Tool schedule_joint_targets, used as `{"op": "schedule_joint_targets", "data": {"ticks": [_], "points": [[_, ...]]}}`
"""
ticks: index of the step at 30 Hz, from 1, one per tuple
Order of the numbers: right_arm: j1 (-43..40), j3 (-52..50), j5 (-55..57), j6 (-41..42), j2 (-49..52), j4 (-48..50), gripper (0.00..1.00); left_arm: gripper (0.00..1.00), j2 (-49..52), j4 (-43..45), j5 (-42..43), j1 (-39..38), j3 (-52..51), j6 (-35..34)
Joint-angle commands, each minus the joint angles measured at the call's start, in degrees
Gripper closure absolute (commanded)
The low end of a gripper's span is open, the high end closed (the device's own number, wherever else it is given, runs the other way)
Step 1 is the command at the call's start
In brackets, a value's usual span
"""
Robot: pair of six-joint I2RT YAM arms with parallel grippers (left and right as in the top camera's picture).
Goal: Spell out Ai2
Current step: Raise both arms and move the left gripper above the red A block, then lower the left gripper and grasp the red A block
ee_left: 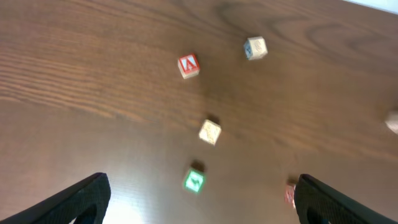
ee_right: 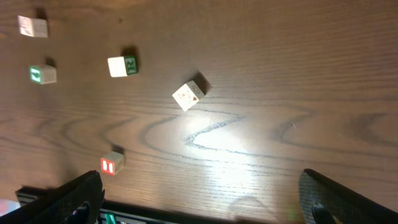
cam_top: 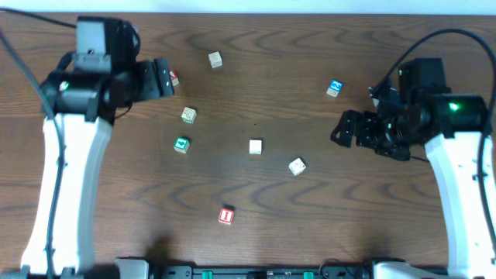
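Note:
Several letter blocks lie scattered on the wooden table. A red A block (ee_left: 188, 66) shows in the left wrist view; in the overhead it is the red block (cam_top: 226, 216) beside my left gripper. A white block with a green mark (cam_top: 256, 146) lies mid-table, also in the right wrist view (ee_right: 122, 65). A second red block (cam_top: 173, 78) sits near the front. My left gripper (cam_top: 163, 77) is open and empty above the table (ee_left: 202, 199). My right gripper (cam_top: 345, 128) is open and empty at the right (ee_right: 200, 177).
Other blocks are a cream one (cam_top: 215, 59) at the back, a cream one (cam_top: 188, 115), a green one (cam_top: 181, 144), a white one (cam_top: 297, 166) and a blue one (cam_top: 334, 88). A black rail runs along the front edge (cam_top: 263, 271).

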Motion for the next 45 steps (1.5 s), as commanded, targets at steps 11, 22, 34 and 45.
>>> {"op": "schedule_joint_targets", "data": {"ticks": [11,22,34,45], "points": [[-0.2,0.98,1.38,-1.22,0.79,-0.7,0.01,0.04,25.09,5.73,-0.17,0.35,10.16,-6.47],[-0.2,0.92,1.81,-1.22,0.79,-1.2,0.01,0.05,39.39,5.49,0.17,1.68,19.15,-17.77],[-0.2,-0.22,3.72,-1.22,0.79,-1.99,0.01,0.04,45.99,10.62,3.58,2.21,19.58,-22.38],[-0.2,-1.7,3.72,-1.2,0.79,-1.29,0.01,0.05,46.34,14.32,2.93,2.16,19.52,-22.34]]}}
